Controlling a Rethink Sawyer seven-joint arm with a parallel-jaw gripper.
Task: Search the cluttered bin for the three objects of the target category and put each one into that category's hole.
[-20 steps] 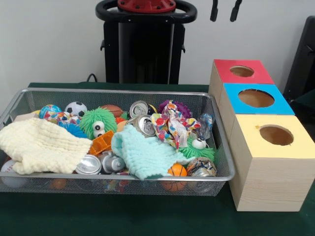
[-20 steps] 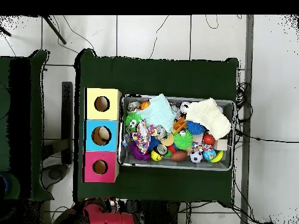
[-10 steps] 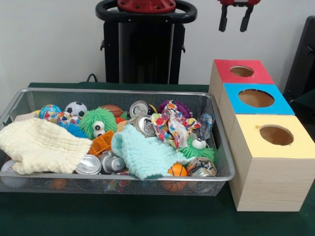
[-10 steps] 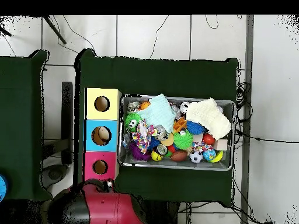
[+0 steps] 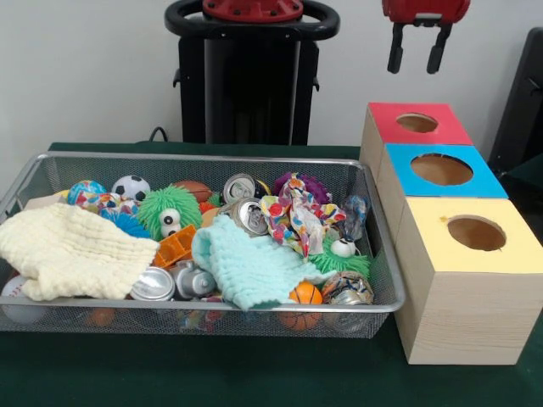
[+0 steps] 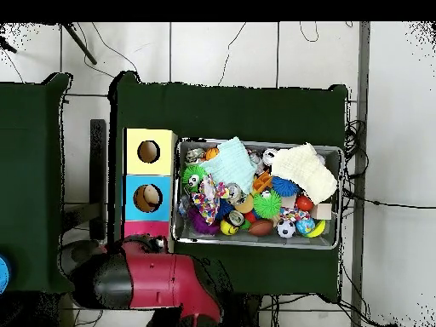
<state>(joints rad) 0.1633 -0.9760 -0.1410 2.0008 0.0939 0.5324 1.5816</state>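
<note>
My gripper hangs open and empty high above the red box, well clear of the bin. The wire mesh bin holds a heap of silver cans, small balls such as a soccer ball and an orange basketball, a cream cloth, a mint cloth and a patterned cloth. In the overhead view my red arm lies over most of the red box.
A blue box and a yellow box stand in line with the red one beside the bin, each with a round hole on top. Green fuzzy toys with eyes lie among the clutter. The bin sits on a dark green table.
My gripper has come down and shifted right in the front view, showing more of its red body. Overhead, the arm has swung in over the red box. The bin's contents are unchanged.
</note>
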